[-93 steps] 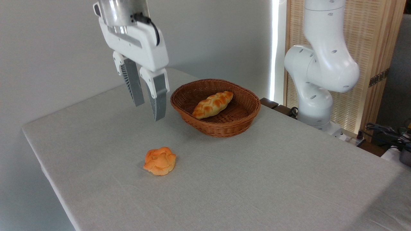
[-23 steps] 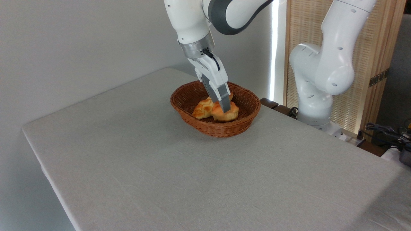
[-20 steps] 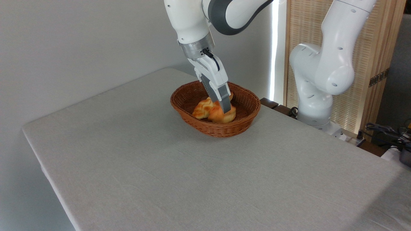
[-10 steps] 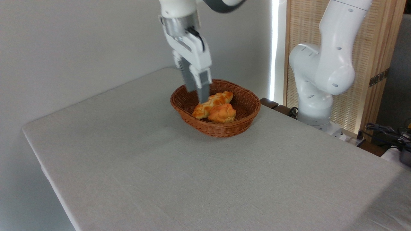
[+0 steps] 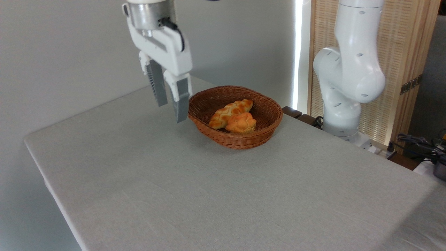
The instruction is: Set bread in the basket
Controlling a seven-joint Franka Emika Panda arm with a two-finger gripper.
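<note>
The orange knotted bread (image 5: 241,123) lies inside the brown wicker basket (image 5: 266,132), resting against the near side of a longer braided loaf (image 5: 228,112). My gripper (image 5: 171,112) hangs in the air just left of the basket's left rim, above the table. It is open, with nothing between its two grey fingers.
The table (image 5: 209,195) carries a pale grey cloth, and its left edge runs diagonally from the back wall toward the front. The arm's white base (image 5: 343,83) stands behind the table's right rear edge, in front of a wooden slatted screen.
The gripper let go of the bread inside the basket, rose out of it and swung left past the rim. The bread now rests beside the braided loaf.
</note>
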